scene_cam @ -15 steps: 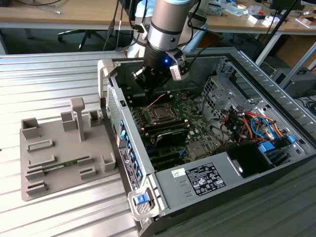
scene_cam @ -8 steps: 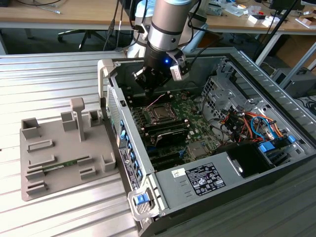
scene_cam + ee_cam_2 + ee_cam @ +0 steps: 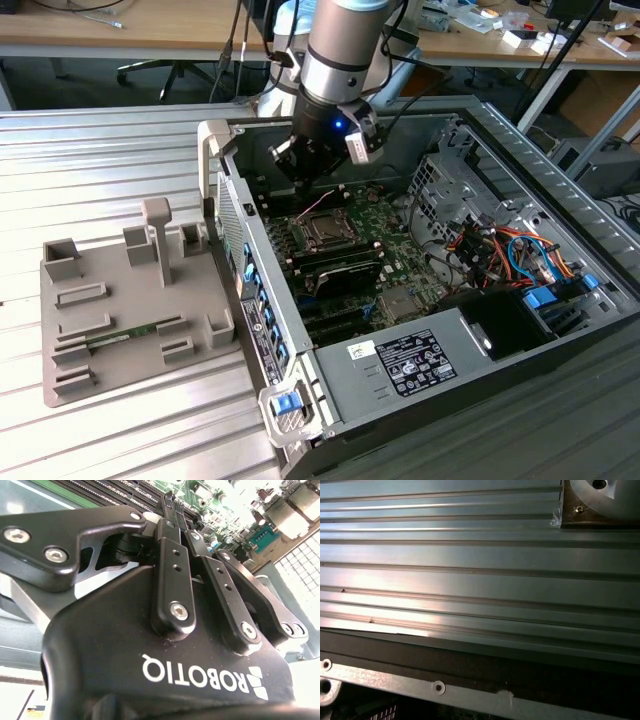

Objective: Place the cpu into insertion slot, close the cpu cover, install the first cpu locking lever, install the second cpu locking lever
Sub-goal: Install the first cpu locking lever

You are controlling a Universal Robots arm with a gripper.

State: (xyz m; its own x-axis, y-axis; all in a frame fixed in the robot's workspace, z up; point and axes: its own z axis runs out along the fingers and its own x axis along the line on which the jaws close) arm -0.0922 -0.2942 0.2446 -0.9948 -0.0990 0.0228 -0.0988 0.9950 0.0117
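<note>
So the biggest thing here is the ribbed silver aluminium table [image 3: 120, 150], and sitting on it is the open black and grey computer case [image 3: 400, 380] with the green motherboard [image 3: 375, 235] lying flat inside. Off to the exterior view's left of the case there's a grey plastic fixture tray [image 3: 110, 310] with posts and pockets, and a thin green strip lies in one of its grooves.

The silver and black robot arm [image 3: 335, 60] reaches down into the case, and its black gripper [image 3: 305, 160] hangs just above the board, near the square dark socket with the metal rim [image 3: 325, 230], not touching it as far as I can see. The second wrist view has the black fingers [image 3: 172, 580] pulled in tight together, clenched with nothing visible between them.

The socket sits between the memory slots [image 3: 345, 275] and the case's back wall. Something silvery-grey shows in its middle, but I can't tell if that's the chip or the cover.
</note>
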